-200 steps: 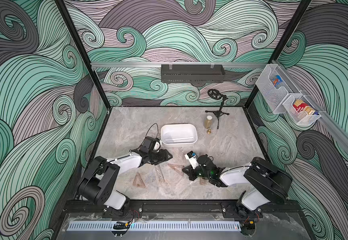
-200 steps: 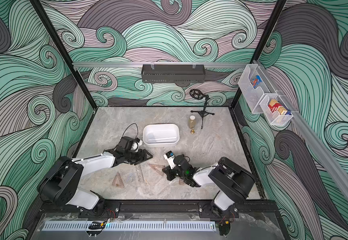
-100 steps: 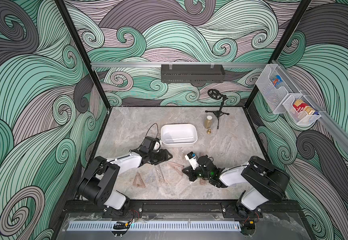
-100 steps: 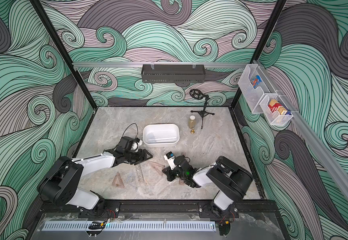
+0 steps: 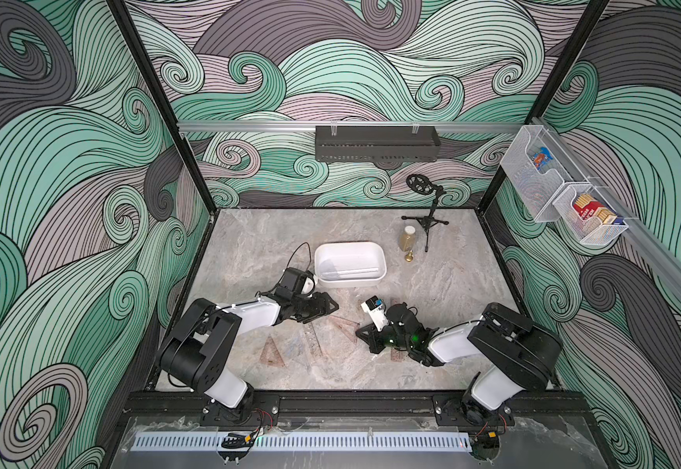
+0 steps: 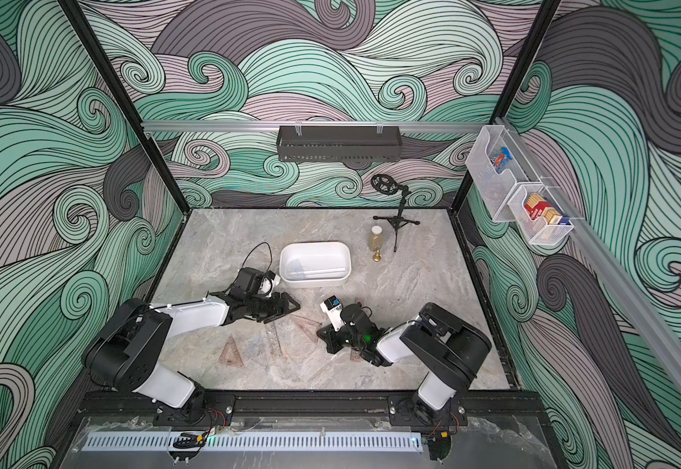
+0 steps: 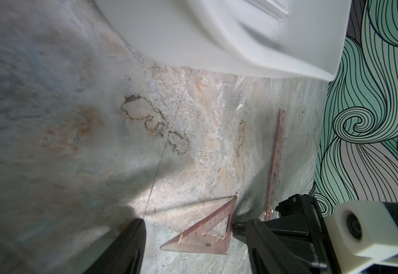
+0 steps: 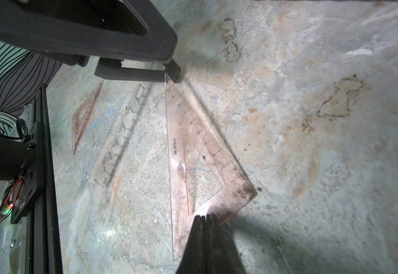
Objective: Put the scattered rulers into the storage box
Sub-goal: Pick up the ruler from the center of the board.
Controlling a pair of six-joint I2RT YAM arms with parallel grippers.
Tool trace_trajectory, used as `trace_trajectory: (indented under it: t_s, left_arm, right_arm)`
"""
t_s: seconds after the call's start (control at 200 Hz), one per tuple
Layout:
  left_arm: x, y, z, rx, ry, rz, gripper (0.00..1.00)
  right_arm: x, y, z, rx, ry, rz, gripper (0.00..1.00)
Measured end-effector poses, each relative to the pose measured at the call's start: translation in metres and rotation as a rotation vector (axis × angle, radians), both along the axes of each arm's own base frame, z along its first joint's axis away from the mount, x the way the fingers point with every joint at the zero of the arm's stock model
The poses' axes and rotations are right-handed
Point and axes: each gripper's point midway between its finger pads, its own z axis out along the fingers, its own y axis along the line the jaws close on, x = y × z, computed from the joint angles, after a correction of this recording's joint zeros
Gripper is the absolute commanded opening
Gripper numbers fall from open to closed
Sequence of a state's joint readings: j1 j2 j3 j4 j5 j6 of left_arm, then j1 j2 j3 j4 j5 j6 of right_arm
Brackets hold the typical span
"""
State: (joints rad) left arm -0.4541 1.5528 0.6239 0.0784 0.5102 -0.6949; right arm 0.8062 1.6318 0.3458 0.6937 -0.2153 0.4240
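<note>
Nearest me, three of the rulers lie flat side by side: a reddish set square (image 5: 272, 354), a bluish set square (image 8: 105, 121) and a clear straight ruler (image 8: 122, 140). At their 2 o'clock a second reddish set square (image 8: 200, 154) is tilted between the arms. The right gripper (image 8: 205, 218), jaws pressed together, holds that square by its short edge at 4 o'clock. The left gripper (image 5: 326, 310) stands wide and empty at 10 o'clock, with one finger (image 8: 172, 71) at the pointed corner. Toward 12 o'clock sits the storage box (image 5: 351, 282) — one clear ruler (image 5: 355, 271) lies inside.
</note>
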Motion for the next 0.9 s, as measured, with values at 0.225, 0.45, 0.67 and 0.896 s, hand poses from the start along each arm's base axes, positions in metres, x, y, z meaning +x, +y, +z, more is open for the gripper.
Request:
trace_trajectory:
  t_s: [0.225,0.45,0.67,0.896]
  left_arm:
    - [-0.007,-0.002,-0.004,-0.031,0.013,-0.009,0.56]
    - [-0.008,-0.004,-0.009,-0.042,0.025,-0.018,0.41]
    - [-0.008,-0.006,-0.012,-0.047,0.028,-0.025,0.23]
    - [-0.008,-0.007,-0.013,-0.053,0.024,-0.037,0.00]
  right_arm:
    - [0.000,0.001,0.000,0.005,-0.001,0.002,0.01]
    - [0.001,0.001,0.000,0.010,-0.002,0.003,0.01]
    - [0.000,0.000,-0.001,0.010,0.000,0.004,0.01]
    - [0.000,-0.001,-0.001,0.015,-0.001,0.002,0.01]
